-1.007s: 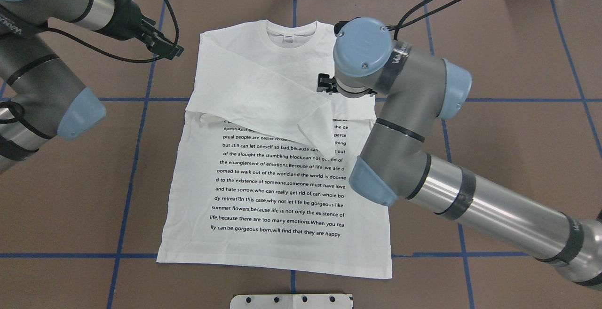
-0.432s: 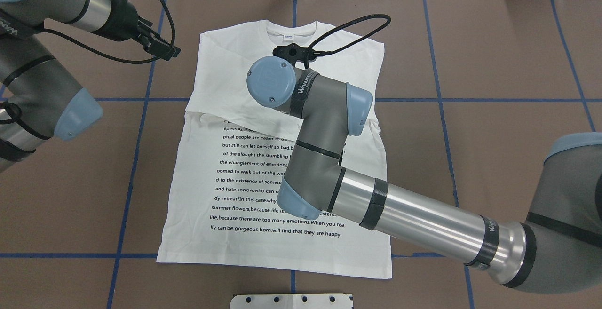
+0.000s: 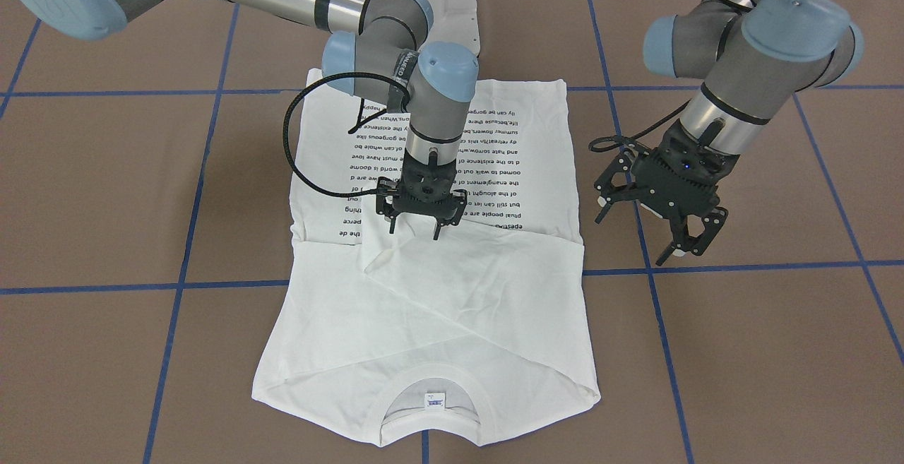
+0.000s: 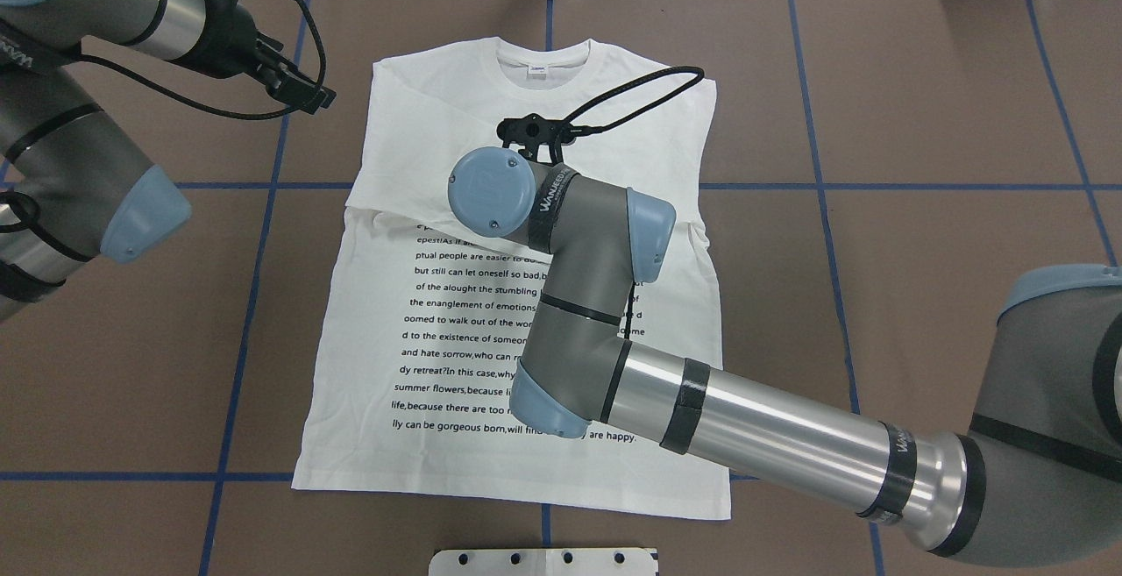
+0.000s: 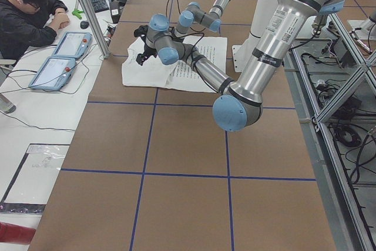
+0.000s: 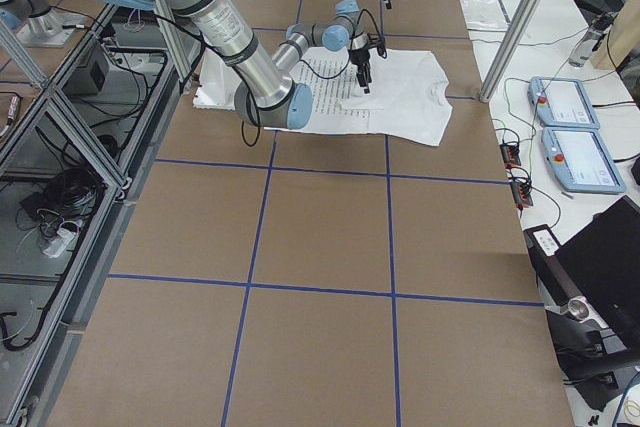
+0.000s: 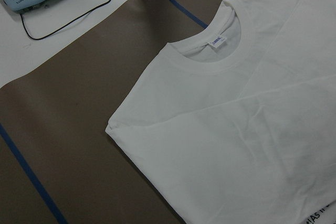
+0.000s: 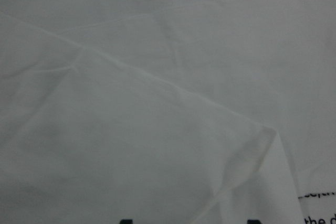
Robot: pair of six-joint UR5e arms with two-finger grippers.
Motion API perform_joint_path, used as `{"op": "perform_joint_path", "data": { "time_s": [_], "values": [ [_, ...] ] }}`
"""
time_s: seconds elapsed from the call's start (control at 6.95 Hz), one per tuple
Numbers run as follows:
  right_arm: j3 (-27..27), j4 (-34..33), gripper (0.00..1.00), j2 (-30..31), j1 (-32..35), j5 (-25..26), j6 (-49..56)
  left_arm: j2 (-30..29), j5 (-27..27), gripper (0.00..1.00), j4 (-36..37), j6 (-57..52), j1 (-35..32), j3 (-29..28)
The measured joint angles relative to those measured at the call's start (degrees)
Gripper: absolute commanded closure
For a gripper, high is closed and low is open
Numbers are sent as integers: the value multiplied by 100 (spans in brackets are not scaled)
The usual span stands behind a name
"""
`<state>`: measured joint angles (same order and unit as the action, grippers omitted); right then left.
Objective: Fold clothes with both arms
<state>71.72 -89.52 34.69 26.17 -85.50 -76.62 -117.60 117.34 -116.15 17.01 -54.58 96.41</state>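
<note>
Right gripper (image 3: 417, 231) swung to shirt (image 3: 487, 337) centre, closing; left gripper (image 4: 308, 92) released, 10 o'clock overhead. Sleeves (image 3: 466, 266) folded; sleeve grasp likely next.

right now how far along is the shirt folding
Done: both sleeves lie crossed over the T-shirt chest. In hand: the right gripper is closing over the top sleeve's cuff, the left gripper open beside the shirt. Left: the body lies at full length, with no side or bottom fold made.
</note>
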Motion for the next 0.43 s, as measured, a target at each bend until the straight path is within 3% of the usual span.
{"op": "perform_joint_path", "data": {
  "time_s": [0.43],
  "values": [
    [-67, 3, 49, 29, -42, 84, 45, 1, 0, 0, -4, -4, 0, 0]
  ]
}}
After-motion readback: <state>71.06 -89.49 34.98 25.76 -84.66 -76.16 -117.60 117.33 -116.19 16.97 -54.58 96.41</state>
